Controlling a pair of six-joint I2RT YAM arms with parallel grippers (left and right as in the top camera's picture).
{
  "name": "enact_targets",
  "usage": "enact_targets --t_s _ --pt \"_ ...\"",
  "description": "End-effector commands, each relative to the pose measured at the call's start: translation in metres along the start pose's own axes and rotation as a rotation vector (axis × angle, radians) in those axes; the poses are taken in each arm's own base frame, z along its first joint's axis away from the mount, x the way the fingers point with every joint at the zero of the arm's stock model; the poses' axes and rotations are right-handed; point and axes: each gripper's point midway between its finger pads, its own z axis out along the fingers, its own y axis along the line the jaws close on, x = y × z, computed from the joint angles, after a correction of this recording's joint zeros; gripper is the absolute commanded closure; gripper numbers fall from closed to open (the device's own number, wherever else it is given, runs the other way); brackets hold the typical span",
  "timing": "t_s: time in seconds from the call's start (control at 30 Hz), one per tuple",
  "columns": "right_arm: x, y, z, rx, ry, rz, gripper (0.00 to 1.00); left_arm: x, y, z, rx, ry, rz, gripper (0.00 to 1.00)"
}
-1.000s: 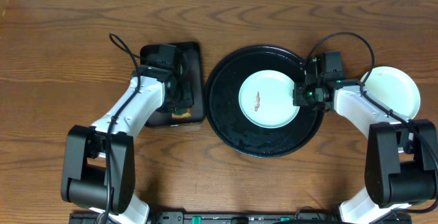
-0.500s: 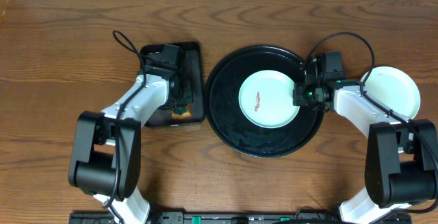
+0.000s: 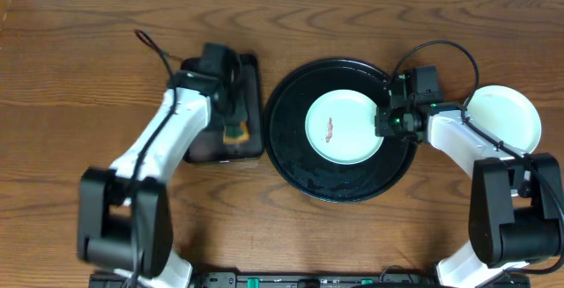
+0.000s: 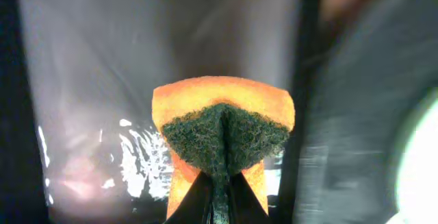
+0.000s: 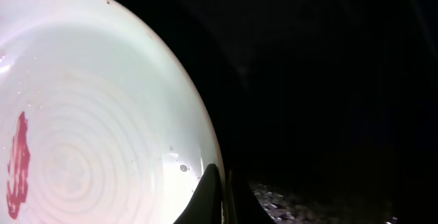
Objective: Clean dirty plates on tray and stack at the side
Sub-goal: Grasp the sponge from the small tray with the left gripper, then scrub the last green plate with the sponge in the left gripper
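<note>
The left claw (image 4: 219, 186), pinched on the sponge (image 4: 222, 121), sits left of the smeared plate (image 3: 342, 128); the right claw (image 3: 389, 121) grips that plate's right rim.

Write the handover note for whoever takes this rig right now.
Left gripper: shut on the orange sponge with a green scouring face, over the small rectangular black tray.
Right gripper: shut on the rim of the pale mint-blue round plate lying in the large round glossy black tray.
That plate has a reddish smear at centre, so it is not cleaned.
Done: a pale round plate sits on the brown wood tabletop to the right; whether others lie under it cannot be told.
Left: scrub the smeared plate, then stack it there.
</note>
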Motion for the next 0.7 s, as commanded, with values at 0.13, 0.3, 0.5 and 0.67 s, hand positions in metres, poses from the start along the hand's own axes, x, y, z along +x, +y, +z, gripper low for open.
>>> enact_targets --t_s 0.13,0.3,0.5,0.67 --pt "0.002 0.01 -0.002 -0.016 -0.002 -0.052 0.99 -0.032 -0.096 -0.065 0.305 -0.181 0.018 0.93" --pt "0.006 0.01 -0.002 -0.015 0.014 -0.05 0.99 -0.015 -0.15 -0.044 0.371 -0.165 0.105 0.93" --pt "0.006 0.01 -0.002 -0.015 0.017 -0.049 0.99 0.019 -0.2 0.014 0.399 -0.07 0.101 0.92" --pt "0.008 0.01 -0.002 -0.015 0.022 -0.048 0.99 0.044 -0.218 0.062 0.393 0.013 0.063 0.92"
